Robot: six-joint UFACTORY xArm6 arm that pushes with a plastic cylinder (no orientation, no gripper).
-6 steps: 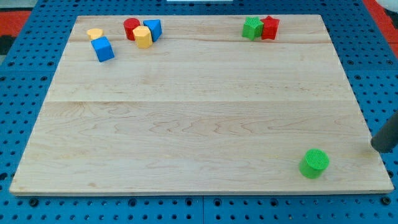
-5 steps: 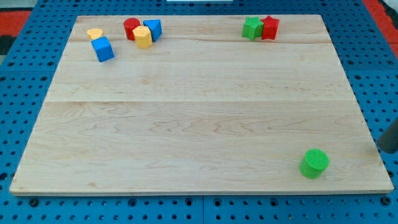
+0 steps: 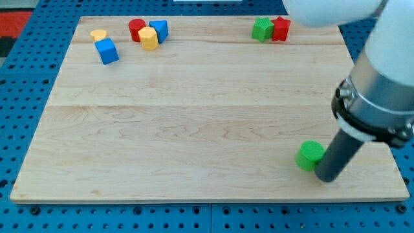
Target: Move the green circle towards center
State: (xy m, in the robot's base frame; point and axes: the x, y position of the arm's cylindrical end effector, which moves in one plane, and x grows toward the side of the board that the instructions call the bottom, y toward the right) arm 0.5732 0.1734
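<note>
The green circle (image 3: 310, 155) lies on the wooden board (image 3: 194, 110) at the view's lower right. My tip (image 3: 326, 178) stands right against the circle's right side, slightly below it, and hides part of it. The rod rises from the tip to the arm's large body at the view's right edge.
A green block (image 3: 262, 29) and a red block (image 3: 281, 29) touch at the view's top right. At the top left sit a yellow circle (image 3: 98, 35), a blue cube (image 3: 107, 51), a red circle (image 3: 136, 29), a yellow block (image 3: 148, 38) and a blue block (image 3: 160, 30).
The arm swung in from the right edge; my tip now stands against the green circle. The circle has shifted left and slightly up. The other blocks have not moved.
</note>
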